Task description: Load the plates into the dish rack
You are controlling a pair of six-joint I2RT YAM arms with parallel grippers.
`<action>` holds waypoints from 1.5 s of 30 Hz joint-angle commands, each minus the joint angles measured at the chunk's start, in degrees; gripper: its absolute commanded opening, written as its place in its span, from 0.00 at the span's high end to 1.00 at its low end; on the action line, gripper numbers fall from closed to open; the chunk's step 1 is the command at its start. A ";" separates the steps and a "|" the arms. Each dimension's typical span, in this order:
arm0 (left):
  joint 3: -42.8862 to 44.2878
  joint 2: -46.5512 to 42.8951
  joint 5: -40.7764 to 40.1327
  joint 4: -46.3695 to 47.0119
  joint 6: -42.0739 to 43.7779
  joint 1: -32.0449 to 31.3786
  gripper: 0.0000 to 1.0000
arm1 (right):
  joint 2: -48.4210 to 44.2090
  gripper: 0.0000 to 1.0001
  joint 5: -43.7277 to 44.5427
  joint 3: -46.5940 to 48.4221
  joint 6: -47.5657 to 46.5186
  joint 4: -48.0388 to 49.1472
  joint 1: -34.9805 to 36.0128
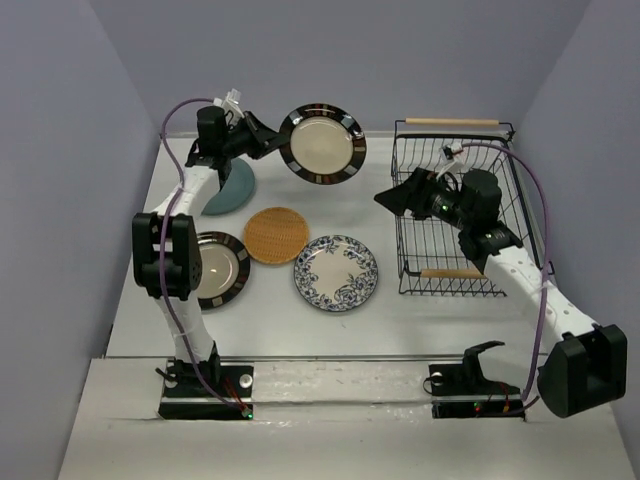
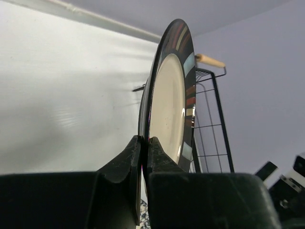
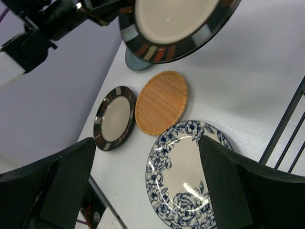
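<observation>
My left gripper is shut on the rim of a striped-rimmed plate and holds it roughly flat in the air, left of the dish rack. The left wrist view shows the jaws pinching that plate. It also shows at the top of the right wrist view. My right gripper is open and empty at the rack's left side. On the table lie the second striped plate, the orange-tan plate, the floral plate and the teal plate.
The black wire rack has wooden rod handles at its far and near ends. Purple walls close in the table on left, back and right. My left arm's elbow hangs over the second striped plate.
</observation>
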 commanded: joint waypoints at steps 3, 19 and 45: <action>-1.63 -14.79 5.63 11.03 -6.33 0.44 0.94 | 5.96 0.03 6.72 11.74 -6.09 -2.18 0.58; -7.34 -26.40 8.27 12.26 -7.66 -4.30 0.94 | 10.12 0.03 -4.52 16.16 -5.66 -1.14 0.58; -24.13 -46.96 -1.29 -4.77 13.14 -11.86 0.01 | -0.43 0.93 6.37 11.13 -1.70 3.62 -1.69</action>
